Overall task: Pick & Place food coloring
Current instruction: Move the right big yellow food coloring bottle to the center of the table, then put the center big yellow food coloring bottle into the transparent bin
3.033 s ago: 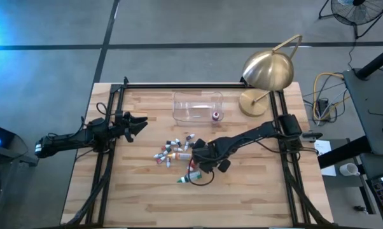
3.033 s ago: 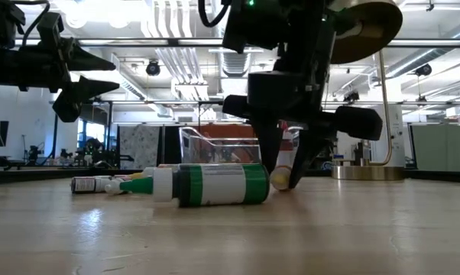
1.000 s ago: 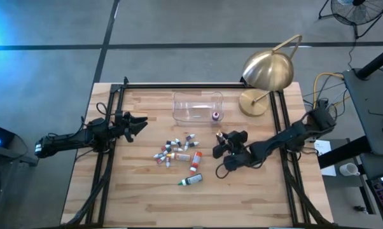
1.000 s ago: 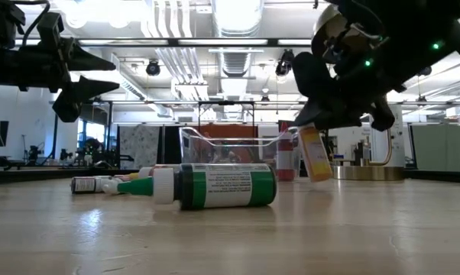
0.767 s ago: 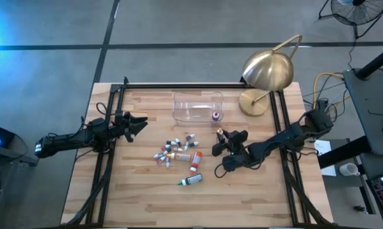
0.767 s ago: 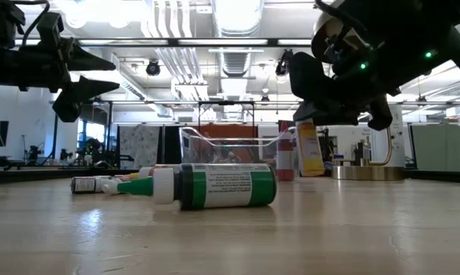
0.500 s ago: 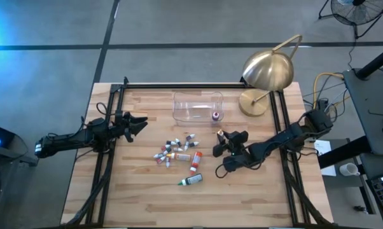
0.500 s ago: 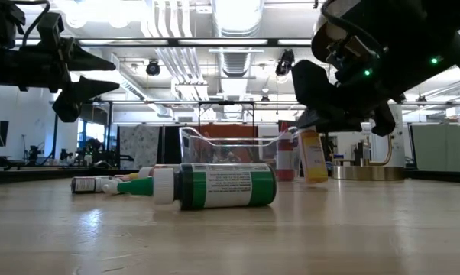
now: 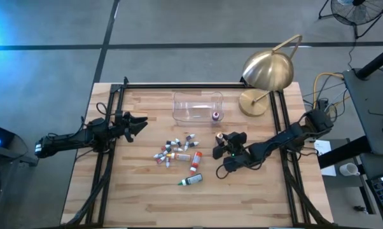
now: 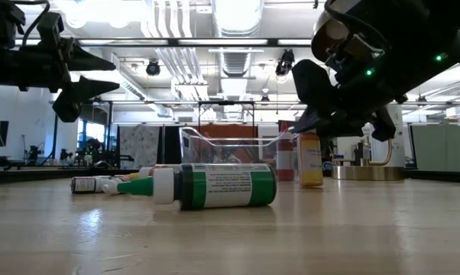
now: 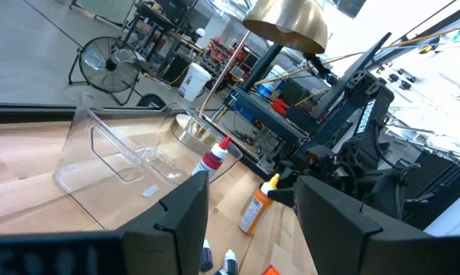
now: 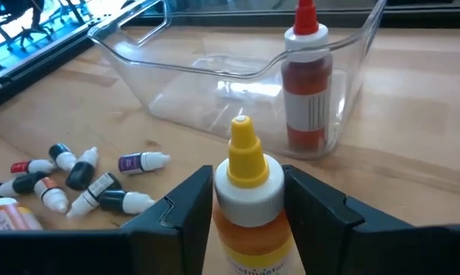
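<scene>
An orange food coloring bottle (image 12: 249, 202) with a yellow dropper cap stands upright on its base on the table (image 10: 310, 162), in front of the clear tub (image 9: 198, 106). My right gripper (image 9: 222, 141) is open, with one finger close on either side of the bottle's shoulder. A red bottle (image 9: 215, 116) stands in the tub's right end. Several tiny bottles (image 9: 174, 151) lie in a cluster at mid-table. Near them lie a second orange bottle (image 9: 195, 160) and a green one (image 9: 191, 180). My left gripper (image 9: 140, 121) hangs open above the table's left side.
A brass lamp (image 9: 268, 70) stands on its round base (image 9: 252, 103) at the far right corner, right of the tub. Black rails (image 9: 109, 159) run along the table's left and right sides. Bare wood lies toward the near edge.
The orange bottle hung tilted below my right gripper, clear of the table. It has swung upright and come down, and now stands on its base. My right gripper has stayed over it.
</scene>
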`<action>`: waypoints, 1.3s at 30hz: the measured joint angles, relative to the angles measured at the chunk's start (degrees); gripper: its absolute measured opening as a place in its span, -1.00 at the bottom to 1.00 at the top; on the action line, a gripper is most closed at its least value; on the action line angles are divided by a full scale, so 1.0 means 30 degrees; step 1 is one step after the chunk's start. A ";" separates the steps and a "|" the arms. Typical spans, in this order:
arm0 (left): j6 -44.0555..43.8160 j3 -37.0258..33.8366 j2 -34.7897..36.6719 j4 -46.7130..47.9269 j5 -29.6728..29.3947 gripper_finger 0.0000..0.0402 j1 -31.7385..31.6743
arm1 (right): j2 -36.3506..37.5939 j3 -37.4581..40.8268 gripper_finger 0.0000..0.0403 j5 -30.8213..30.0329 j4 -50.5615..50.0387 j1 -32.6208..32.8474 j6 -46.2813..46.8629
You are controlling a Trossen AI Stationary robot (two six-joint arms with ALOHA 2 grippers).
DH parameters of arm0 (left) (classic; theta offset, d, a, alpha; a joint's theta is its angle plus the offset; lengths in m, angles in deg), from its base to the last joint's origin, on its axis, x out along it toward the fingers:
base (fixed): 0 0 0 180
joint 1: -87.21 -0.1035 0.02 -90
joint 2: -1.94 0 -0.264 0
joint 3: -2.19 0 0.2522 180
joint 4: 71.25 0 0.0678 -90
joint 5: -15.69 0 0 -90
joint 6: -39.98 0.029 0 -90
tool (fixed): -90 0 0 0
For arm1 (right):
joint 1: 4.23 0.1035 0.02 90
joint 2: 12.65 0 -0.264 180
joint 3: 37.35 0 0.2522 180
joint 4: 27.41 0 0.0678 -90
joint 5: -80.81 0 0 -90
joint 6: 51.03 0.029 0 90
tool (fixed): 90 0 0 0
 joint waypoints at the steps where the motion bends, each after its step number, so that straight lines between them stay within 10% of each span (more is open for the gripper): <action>1: 0.0005 0.0000 0.0000 0.0001 -0.0001 -0.17 0.0001 | 0.0017 0.0000 -0.22 0.0196 0.0023 -0.0007 -0.0172; 20: 0.0005 0.0000 0.0000 0.0005 0.0000 -0.17 -0.0003 | 0.2032 -0.0299 0.29 0.3458 -0.2071 0.0233 -0.4540; 30: 0.0002 0.0000 0.0002 0.0005 -0.0002 -0.17 0.0003 | 0.4792 -0.3382 0.37 1.0527 -0.9466 -0.1789 -0.2814; 39: 0.0005 0.0000 0.0000 0.0005 0.0003 -0.17 0.0002 | 0.2257 -0.8410 0.35 1.6462 -1.5984 -0.5117 -0.3786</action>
